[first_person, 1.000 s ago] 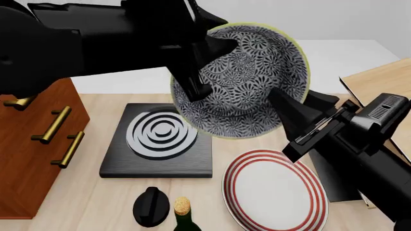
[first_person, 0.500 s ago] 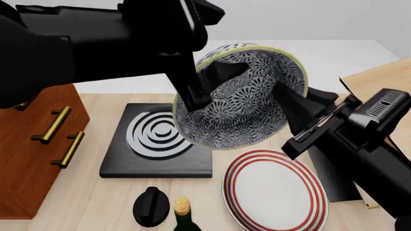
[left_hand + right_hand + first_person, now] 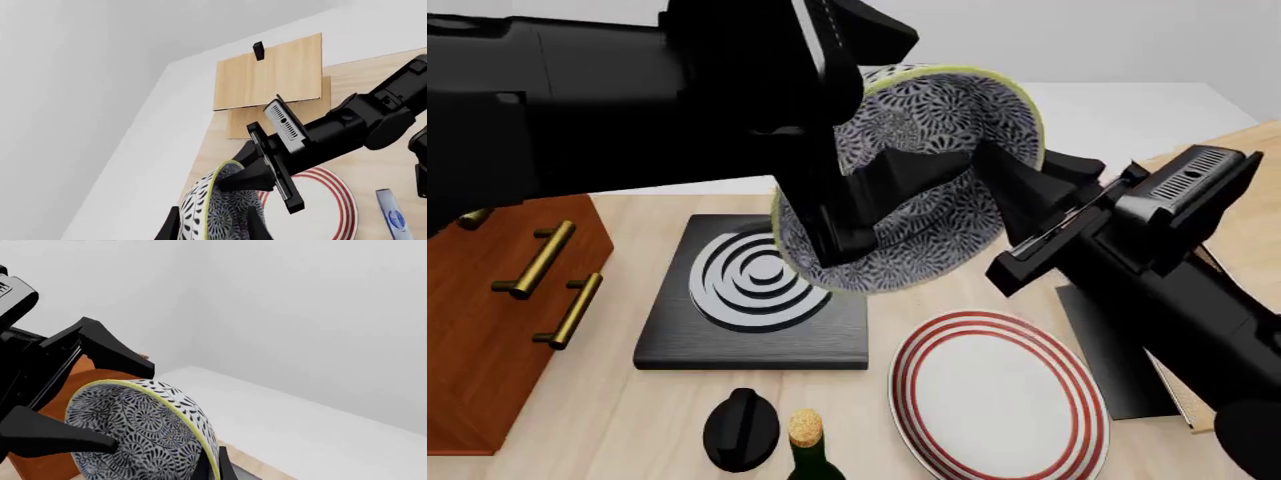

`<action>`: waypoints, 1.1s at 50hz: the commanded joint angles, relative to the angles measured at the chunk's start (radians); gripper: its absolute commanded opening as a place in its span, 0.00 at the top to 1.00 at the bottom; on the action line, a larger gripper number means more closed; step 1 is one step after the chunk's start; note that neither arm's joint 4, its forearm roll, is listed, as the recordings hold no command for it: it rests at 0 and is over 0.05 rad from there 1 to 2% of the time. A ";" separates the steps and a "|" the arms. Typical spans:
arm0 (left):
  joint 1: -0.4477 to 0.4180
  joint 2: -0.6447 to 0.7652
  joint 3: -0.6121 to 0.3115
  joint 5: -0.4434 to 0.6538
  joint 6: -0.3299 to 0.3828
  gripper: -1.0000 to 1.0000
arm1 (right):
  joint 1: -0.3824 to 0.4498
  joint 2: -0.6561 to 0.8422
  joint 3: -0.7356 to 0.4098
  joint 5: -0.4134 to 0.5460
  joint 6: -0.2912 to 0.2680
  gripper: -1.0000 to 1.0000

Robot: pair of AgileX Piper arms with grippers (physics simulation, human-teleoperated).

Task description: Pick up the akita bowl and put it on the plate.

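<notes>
So, going from the left side of the table: there's a wooden drawer cabinet (image 3: 521,300) with brass handles, then a black square slab (image 3: 754,300) with grey rings on it, and a small black knob (image 3: 742,428) and a corked bottle (image 3: 810,440) down at the near edge.

The left gripper (image 3: 847,195) has its fingers pinched over one side of the bowl's rim, so it's clamped on the bowl (image 3: 941,170). The bowl is up in the air, tipped steeply on its side, hanging above the slab's right edge and the bare wood just behind the plate (image 3: 998,395). It isn't touching the table anywhere I can see.

The right gripper (image 3: 1021,205) is letting go on the opposite side: in its wrist view one finger (image 3: 60,437) sits inside the bowl and another (image 3: 113,352) outside, but they're spread open with the rim loose between them. The left arm alone is holding the load.

Looks to me like we're mid-carry, lift done, placing not yet. The plate sits lower right of the bowl, nearer the front. I'd say the next move needs the right gripper to back away and the left arm alone to shift the bowl that way, level it back out so the base faces down, then lower onto the middle of the red rings before letting go.
</notes>
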 commanded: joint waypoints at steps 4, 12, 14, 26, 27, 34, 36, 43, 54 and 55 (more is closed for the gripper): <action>-0.086 -0.008 0.085 0.032 -0.049 0.00 | 0.000 0.069 -0.078 0.002 -0.020 1.00; -0.065 -0.045 0.101 0.038 -0.034 0.00 | -0.030 0.085 -0.086 0.006 -0.034 1.00; -0.065 -0.049 0.096 0.045 -0.037 0.00 | -0.036 0.083 -0.086 0.010 -0.033 1.00; -0.018 -0.131 0.120 0.074 -0.017 0.00 | -0.075 0.061 -0.076 0.054 -0.043 1.00; -0.011 -0.142 0.126 0.076 -0.012 0.00 | -0.077 0.057 -0.075 0.060 -0.043 1.00; 0.000 -0.172 0.136 0.084 -0.008 0.00 | -0.095 0.023 -0.057 0.076 -0.041 1.00; 0.006 -0.182 0.143 0.084 -0.004 0.00 | -0.098 0.016 -0.056 0.083 -0.044 1.00; 0.034 -0.219 0.162 0.109 0.004 0.00 | -0.113 -0.020 -0.069 0.144 -0.061 1.00; 0.091 -0.262 0.177 0.149 0.014 0.00 | -0.190 -0.051 -0.090 0.242 -0.050 1.00; 0.102 -0.267 0.180 0.154 0.017 0.00 | -0.188 -0.042 -0.102 0.263 -0.066 1.00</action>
